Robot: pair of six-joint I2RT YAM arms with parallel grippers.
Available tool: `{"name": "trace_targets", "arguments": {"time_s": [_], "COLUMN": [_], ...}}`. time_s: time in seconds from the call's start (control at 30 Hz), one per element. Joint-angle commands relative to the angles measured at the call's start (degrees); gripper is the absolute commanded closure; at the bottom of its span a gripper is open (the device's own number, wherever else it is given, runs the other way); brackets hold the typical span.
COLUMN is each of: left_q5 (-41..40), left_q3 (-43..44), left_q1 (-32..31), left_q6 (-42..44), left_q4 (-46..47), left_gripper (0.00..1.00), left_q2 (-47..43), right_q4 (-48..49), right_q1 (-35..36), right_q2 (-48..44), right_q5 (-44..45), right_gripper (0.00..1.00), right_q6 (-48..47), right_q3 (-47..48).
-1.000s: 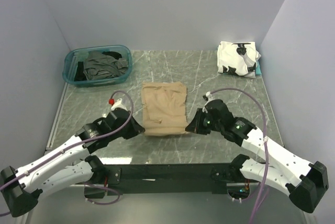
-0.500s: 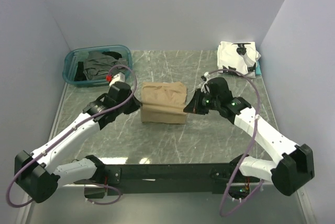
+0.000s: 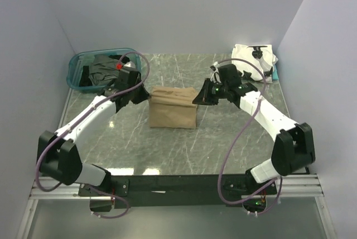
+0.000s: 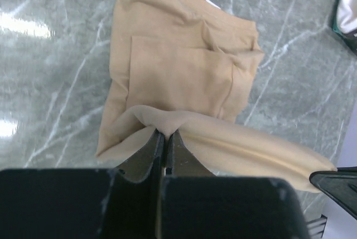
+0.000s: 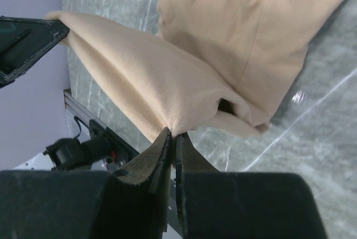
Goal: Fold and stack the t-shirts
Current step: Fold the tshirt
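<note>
Grey marble bench (image 3: 223,138) below: my left hand (image 4: 165,138) and right hand (image 5: 172,135) each pinch the tan t-shirt (image 3: 173,113) by its raised edge, mid-bench. If one thin grip slips, my fold drops crooked.

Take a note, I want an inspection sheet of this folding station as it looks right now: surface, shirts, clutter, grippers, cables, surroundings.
Surface: grey marble-patterned table, no spills seen.
Job's things: tan t-shirt mid-table, one edge lifted and held above the rest, mid-fold; white t-shirt with black patches folded at the far right corner; dark grey shirts heaped in the teal bin, far left.
Clutter: a teal item under the white shirt, too hidden to identify.
Grippers: left gripper and right gripper each shut on the tan t-shirt's lifted edge.
Cables: purple cables loop off both arms, not touching the cloth.
Surroundings: plain pale walls on three sides.
</note>
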Motion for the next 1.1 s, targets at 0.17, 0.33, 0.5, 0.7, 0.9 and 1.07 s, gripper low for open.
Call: {"name": "trace_targets", "arguments": {"time_s": [0.17, 0.33, 0.5, 0.7, 0.9, 1.07], "left_q5": [2.8, 5.3, 6.0, 6.5, 8.0, 9.0], "left_q3": [7.9, 11.1, 13.5, 16.6, 21.2, 21.1], "left_q1": [5.3, 6.2, 6.7, 7.5, 8.3, 8.3], "left_q6": [4.7, 6.2, 7.1, 7.7, 8.6, 9.7], "left_q4": [4.7, 4.5, 5.4, 5.5, 4.6, 5.8], "left_gripper": [0.99, 1.00, 0.99, 0.99, 0.73, 0.01], "left_q2": [9.7, 15.4, 19.9, 25.0, 30.2, 28.1], "right_q4": [-0.6, -0.3, 0.4, -0.4, -1.1, -3.1], "right_q1": [-3.1, -4.1, -4.7, -5.6, -6.3, -6.3], "right_q2": [11.1, 16.4, 19.9, 26.6, 32.7, 31.8], "right_q5": [-1.3, -1.8, 0.1, -0.2, 1.3, 5.2], "right_gripper": [1.00, 1.00, 1.00, 1.00, 0.86, 0.37], "right_q6": [-1.8, -1.6, -0.8, -1.5, -0.9, -2.2], "right_q3": [10.6, 13.8, 15.4, 20.1, 26.2, 30.3]}}
